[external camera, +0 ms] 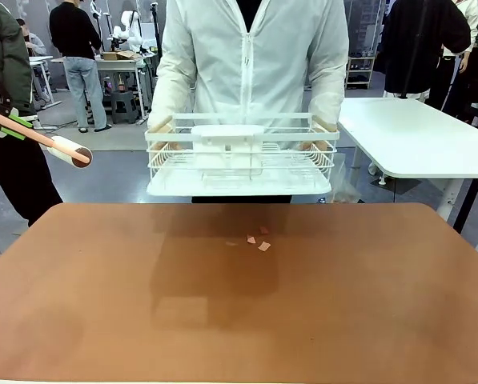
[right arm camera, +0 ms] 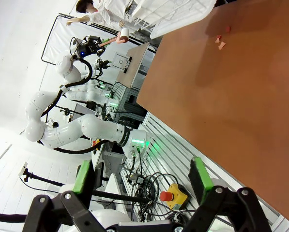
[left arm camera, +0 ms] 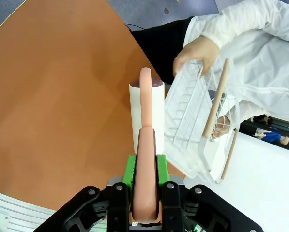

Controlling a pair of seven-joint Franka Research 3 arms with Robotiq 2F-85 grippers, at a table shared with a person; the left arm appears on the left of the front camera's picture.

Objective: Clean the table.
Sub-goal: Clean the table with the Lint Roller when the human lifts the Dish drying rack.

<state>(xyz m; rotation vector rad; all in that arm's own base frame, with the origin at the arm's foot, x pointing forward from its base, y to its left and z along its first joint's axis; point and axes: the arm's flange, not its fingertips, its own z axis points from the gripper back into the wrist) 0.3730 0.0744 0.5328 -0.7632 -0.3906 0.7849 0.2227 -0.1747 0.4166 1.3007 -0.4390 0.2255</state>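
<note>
Table [external camera: 239, 320]: reddish-brown top that fills the near half of my front view; it also lies under the left wrist camera [left arm camera: 62, 96] and runs along the right wrist camera's field [right arm camera: 250, 106].
Scraps [external camera: 259, 238]: a few small pinkish bits that I see on the table, near the middle of its far edge [right arm camera: 220, 38].
Left gripper [external camera: 13, 126]: I see it at the picture's left, raised off the table; its green pads are pressed onto a pink handle [left arm camera: 145, 166].
Roller [external camera: 66, 150]: white roll on the pink handle, pinched by the left gripper and pointing toward the basket [left arm camera: 156, 116].
Right gripper [right arm camera: 142, 176]: fingers spread wide with nothing between them, off the table's near edge as far as I can judge.
Basket [external camera: 240, 156]: white wire, held in the air above the far edge of the table.
Person [external camera: 251, 56]: white jacket, standing at the far side; both hands grip the basket's rim.
White table [external camera: 415, 144]: behind, at the right.
</note>
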